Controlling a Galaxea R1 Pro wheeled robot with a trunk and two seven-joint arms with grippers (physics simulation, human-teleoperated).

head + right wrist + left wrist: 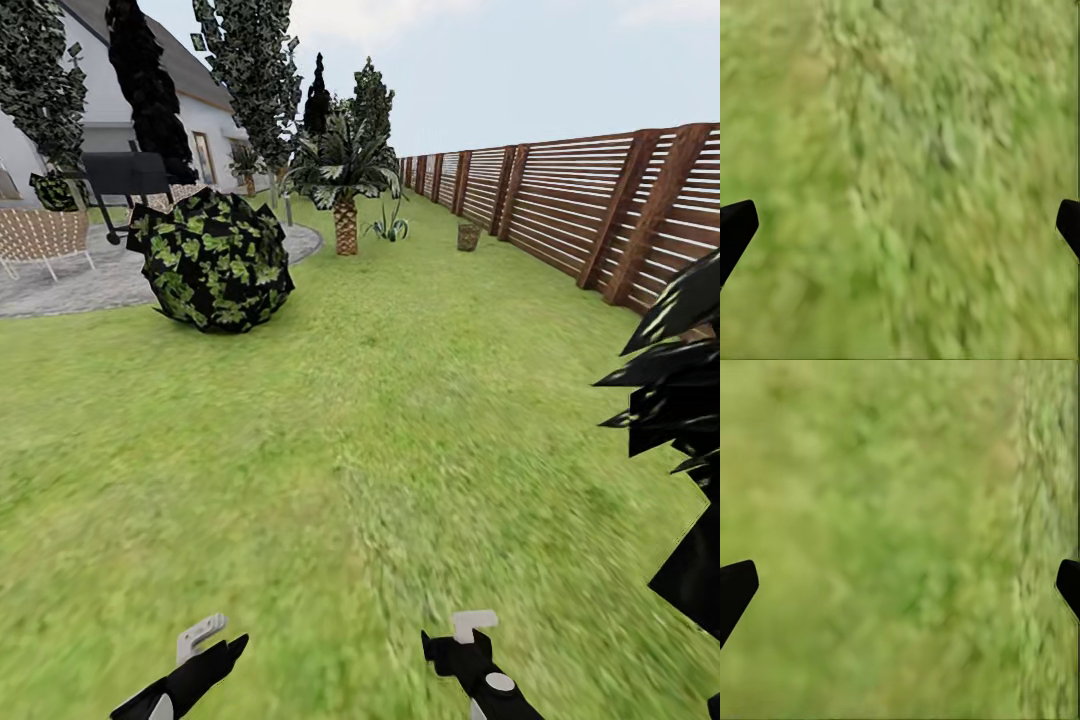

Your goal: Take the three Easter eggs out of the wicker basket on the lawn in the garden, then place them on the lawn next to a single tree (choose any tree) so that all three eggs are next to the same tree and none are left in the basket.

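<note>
Green, blurry short-grass lawn point(400, 400) spreads out ahead in the head view, hemmed on the right by a brown horizontal-slat wooden fence point(600, 200). Far down that fence line sits a small tan-brown wicker basket point(469, 236), well apart from the robot, too small to tell whether any eggs lie in it. Left of centre there's a round dark-green ball-shaped bush point(212, 260) at the edge of a grey paved patio point(80, 280); behind it, a short palm with a scaly brown trunk point(345, 222). Black spiky leaves point(680, 400) crowd the right edge. Down at the bottom, the left pincer point(205, 640) and the right pincer point(465, 640) poke in, both carrying nothing.

Over to the left wrist view: the pincer's two black fingertips point(736, 589) stand wide apart at the frame's edges, bare grass between them. Released.

Right wrist view, same story: fingertips point(736, 229) spread wide, grass beyond, nothing gripped.

Looks like a drive toward the basket comes first. Those eggs should be light, smooth and rounded, likely slippery, so I'd close across the widest middle.
</note>
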